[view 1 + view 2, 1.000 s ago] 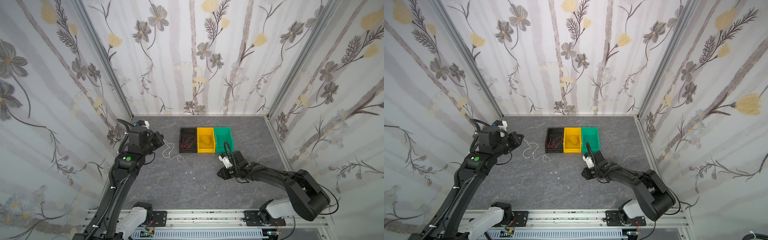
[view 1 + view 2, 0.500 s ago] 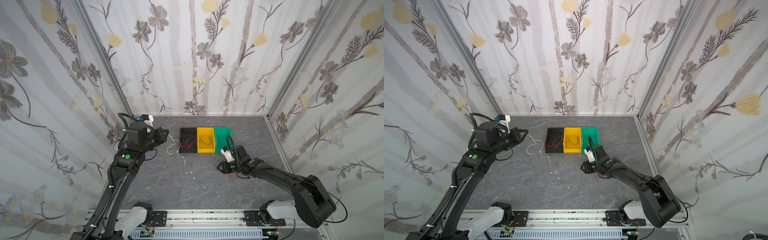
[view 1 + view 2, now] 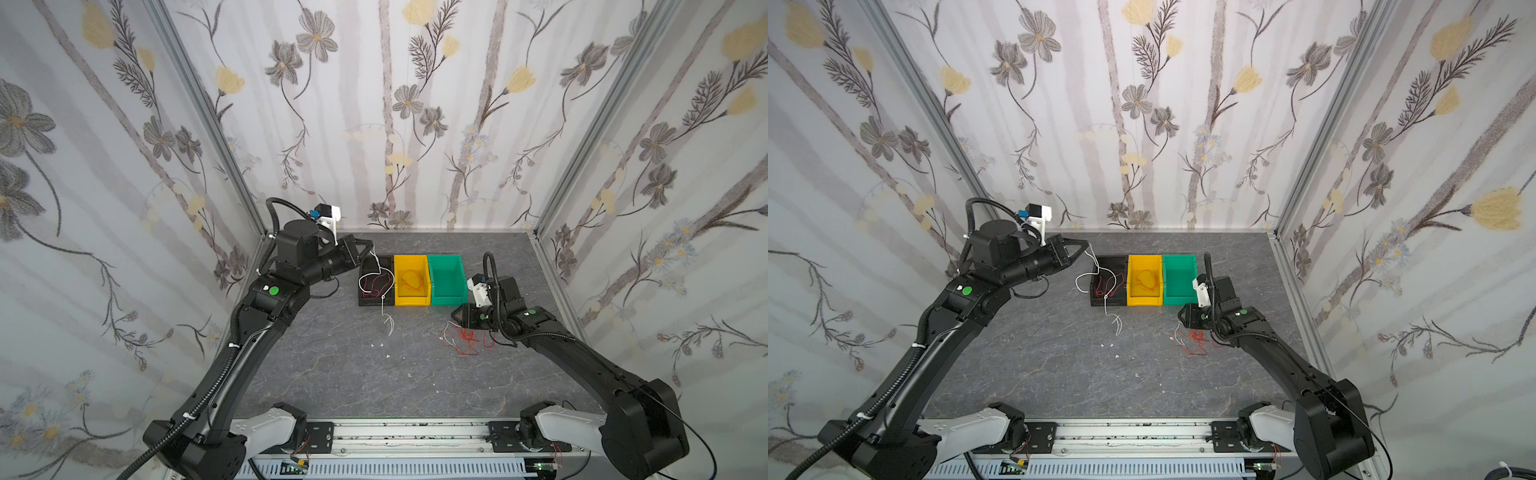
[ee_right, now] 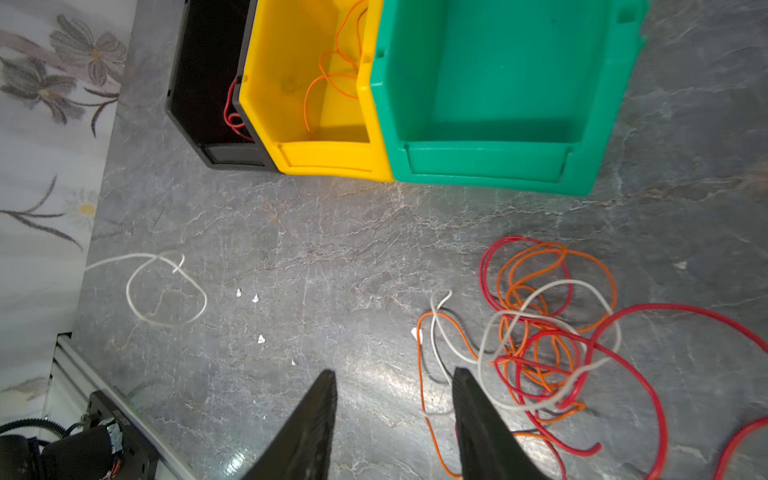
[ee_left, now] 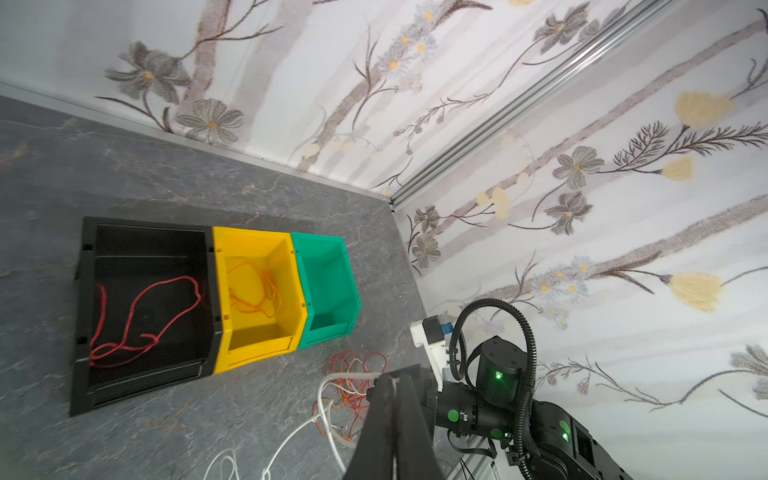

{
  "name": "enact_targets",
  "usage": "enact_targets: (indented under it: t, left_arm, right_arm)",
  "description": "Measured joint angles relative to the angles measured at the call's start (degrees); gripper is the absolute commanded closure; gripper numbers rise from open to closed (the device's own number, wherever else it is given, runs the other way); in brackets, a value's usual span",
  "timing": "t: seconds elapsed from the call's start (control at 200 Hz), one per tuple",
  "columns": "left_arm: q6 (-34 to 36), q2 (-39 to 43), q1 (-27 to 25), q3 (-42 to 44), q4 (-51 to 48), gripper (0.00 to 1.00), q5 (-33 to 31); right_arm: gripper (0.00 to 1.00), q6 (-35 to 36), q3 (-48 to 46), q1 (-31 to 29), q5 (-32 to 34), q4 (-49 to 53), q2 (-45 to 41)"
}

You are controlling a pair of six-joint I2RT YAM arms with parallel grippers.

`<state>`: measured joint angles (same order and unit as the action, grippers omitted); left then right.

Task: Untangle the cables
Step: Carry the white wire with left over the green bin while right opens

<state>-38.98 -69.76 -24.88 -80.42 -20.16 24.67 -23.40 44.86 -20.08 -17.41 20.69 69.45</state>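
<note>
I see three bins (image 3: 411,302) abreast on the tabletop (image 3: 332,374). Tangled cables (image 4: 540,340) lie before the green bin (image 4: 478,174), beside my released right fingers (image 4: 320,407). Left fingers (image 5: 392,399) clamp a white cable (image 5: 319,395) hanging near the black bin (image 5: 83,311).

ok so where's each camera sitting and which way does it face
top views: high over the front rail, facing down and back; left arm and right arm show.
left wrist: on the raised left arm, looking nearly level past shut fingers pinching the white cable, across the bins to the right.
right wrist: low over the table, open fingers facing the green bin.
shared: both wrist views show the tangle.
</note>
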Motion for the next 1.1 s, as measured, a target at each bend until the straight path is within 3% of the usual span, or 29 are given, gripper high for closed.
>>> enact_targets:
  t: [0.24,0.55,0.869,1.104]
  left_arm:
    - [-0.3,-11.4,-4.5,-9.2,3.5,1.0,-0.3]
    - [-1.4,-28.2,-10.1,-22.4,7.1,1.0,-0.5]
    - [-1.9,-45.5,-11.2,-43.1,7.0,1.0,-0.3]
    - [-1.8,-54.8,-11.1,-51.3,3.2,1.0,-1.9]
  right_arm:
    - [0.52,-1.2,1.3,6.5,2.3,2.8,-0.5]
    - [0.53,-1.2,3.6,12.3,0.4,3.5,0.4]
    - [0.53,-1.2,3.0,14.6,-2.7,3.9,0.4]
    - [0.53,-1.0,1.2,15.6,-3.7,4.0,-1.5]
